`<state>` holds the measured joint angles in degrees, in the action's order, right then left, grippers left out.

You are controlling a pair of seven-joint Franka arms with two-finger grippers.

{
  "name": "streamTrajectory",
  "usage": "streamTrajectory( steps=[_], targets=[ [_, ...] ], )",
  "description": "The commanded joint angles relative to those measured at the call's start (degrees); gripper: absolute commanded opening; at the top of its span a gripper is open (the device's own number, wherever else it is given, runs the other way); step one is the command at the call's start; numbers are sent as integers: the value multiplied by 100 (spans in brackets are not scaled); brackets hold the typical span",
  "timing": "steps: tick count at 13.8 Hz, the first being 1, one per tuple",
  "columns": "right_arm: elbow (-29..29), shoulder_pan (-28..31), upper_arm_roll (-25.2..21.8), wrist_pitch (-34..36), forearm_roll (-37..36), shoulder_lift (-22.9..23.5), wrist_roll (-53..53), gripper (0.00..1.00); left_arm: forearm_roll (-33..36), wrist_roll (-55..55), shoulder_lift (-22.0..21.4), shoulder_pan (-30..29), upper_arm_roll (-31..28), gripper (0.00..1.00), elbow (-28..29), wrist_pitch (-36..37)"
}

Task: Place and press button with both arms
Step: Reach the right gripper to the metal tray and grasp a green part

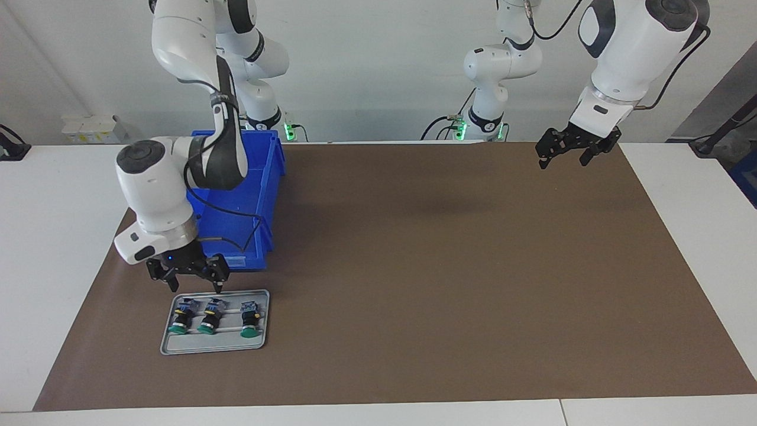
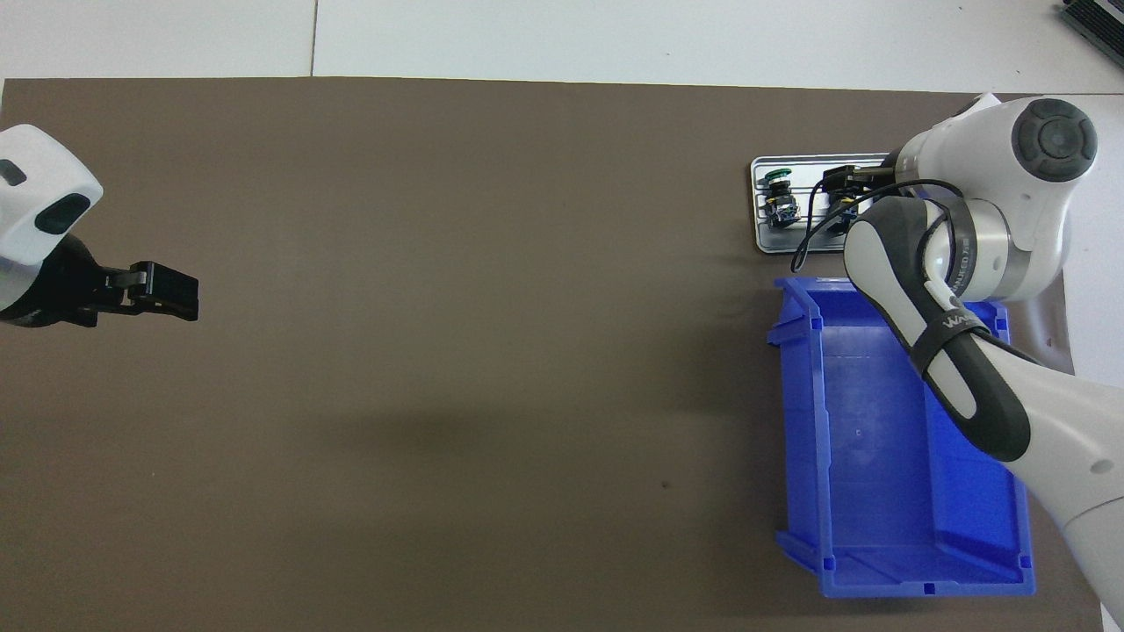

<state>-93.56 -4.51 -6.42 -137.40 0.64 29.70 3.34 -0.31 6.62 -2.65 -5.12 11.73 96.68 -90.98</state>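
A white table [image 1: 53, 236] carries a wide brown mat [image 1: 414, 266] over most of its top, with bare white margins at both ends and along the edge farthest from the robots. A plain pale wall [image 1: 378, 77] rises at the robots' end. The light is soft and even.

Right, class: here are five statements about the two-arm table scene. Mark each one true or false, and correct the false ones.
1. Three buttons lie on the metal tray. True.
2. The right gripper hangs open over the tray's edge nearest the robots. True.
3. The left gripper holds a button. False: it is open and empty, waiting over the brown mat at the left arm's end of the table.
4. The blue bin holds one button. False: no button shows in it.
5. The tray lies nearer to the robots than the bin. False: it lies farther from them.
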Motion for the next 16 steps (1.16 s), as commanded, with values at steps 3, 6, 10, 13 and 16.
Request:
streamTrajectory(
  steps=[3, 6, 10, 13, 16],
  targets=[
    [-153, 55, 53, -269, 147, 220, 35, 100, 75, -3, -104, -59, 31, 100, 106, -7],
    [-329, 125, 53, -305, 147, 176, -26, 100, 75, -3, -104, -59, 31, 100, 106, -7],
    [-391, 134, 53, -401, 147, 194, -26, 76, 75, -3, -104, -50, 31, 100, 106, -7],
    [-391, 134, 62, -384, 156, 194, -26, 0, 75, -3, -104, -59, 31, 100, 106, -7],
    [-94, 82, 53, -60, 69, 185, -26, 0, 75, -11, -104, -59, 31, 100, 106, -7]
  ],
)
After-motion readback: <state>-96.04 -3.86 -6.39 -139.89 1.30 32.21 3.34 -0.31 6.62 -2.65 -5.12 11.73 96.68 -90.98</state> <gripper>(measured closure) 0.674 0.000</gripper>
